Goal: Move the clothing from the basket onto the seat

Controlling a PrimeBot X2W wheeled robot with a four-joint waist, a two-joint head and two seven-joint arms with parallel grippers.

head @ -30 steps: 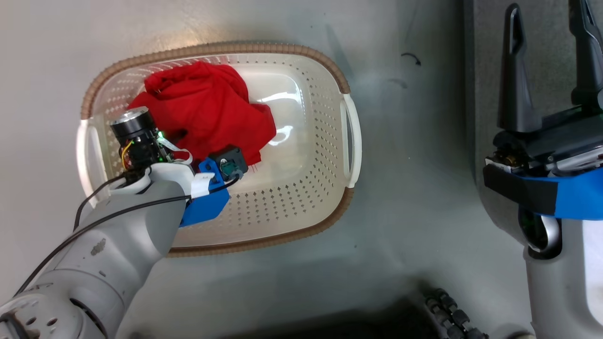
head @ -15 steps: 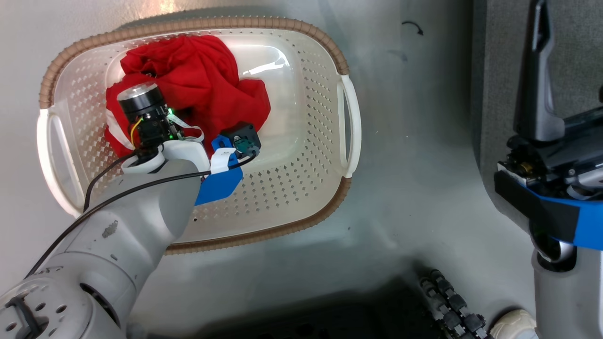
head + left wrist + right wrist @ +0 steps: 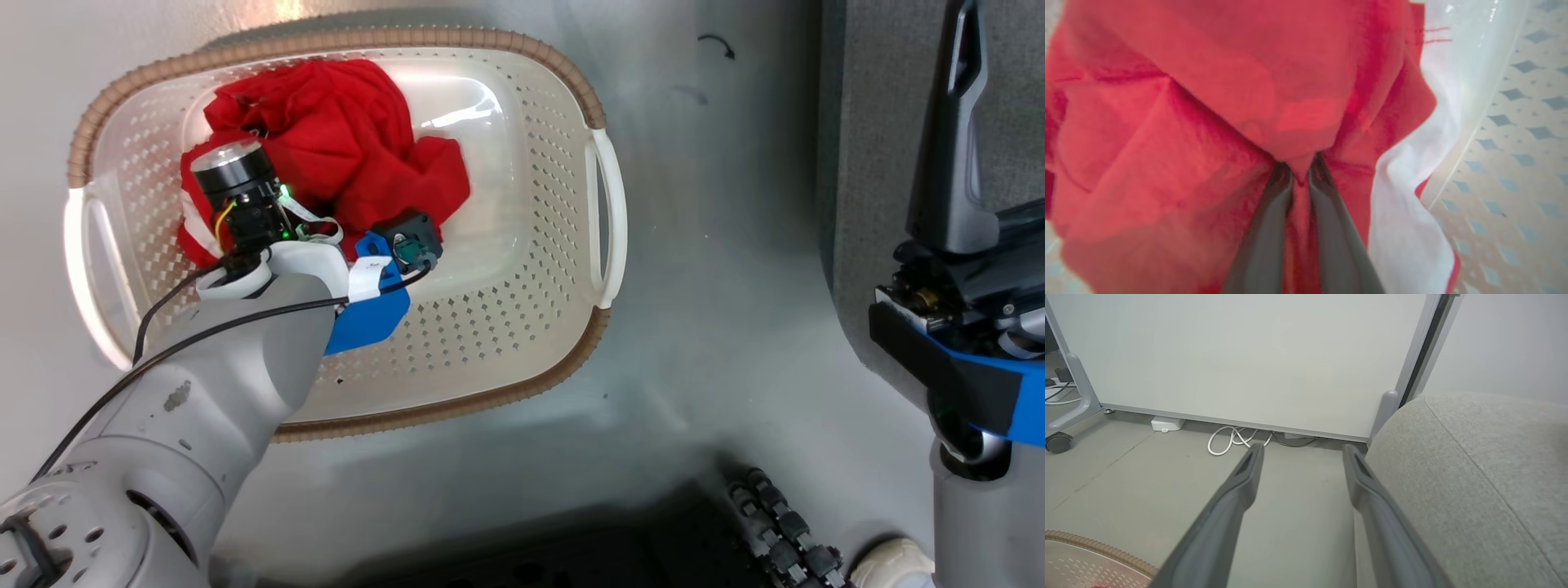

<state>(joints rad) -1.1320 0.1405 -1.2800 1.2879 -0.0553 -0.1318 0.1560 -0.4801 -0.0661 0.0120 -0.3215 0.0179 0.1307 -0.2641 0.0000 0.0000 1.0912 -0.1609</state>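
- The left claw is pressed together on a fold of the red clothing, with cloth pinched between its two dark fingers (a thin ridge of red runs down the gap).
- It reaches down into the laundry basket because that is where the load lies. A pinch on a raised fold is probably enough to lift soft fabric clear of the wall.
- The heap bulges ahead of and around the fingertips, with a white band just to their right. I cannot tell whether this is one garment or two, crumpled as it is.
- The right claw is spread and holds nothing. The grey sofa seat lies just to its right, and it is likely parked there out of the way.
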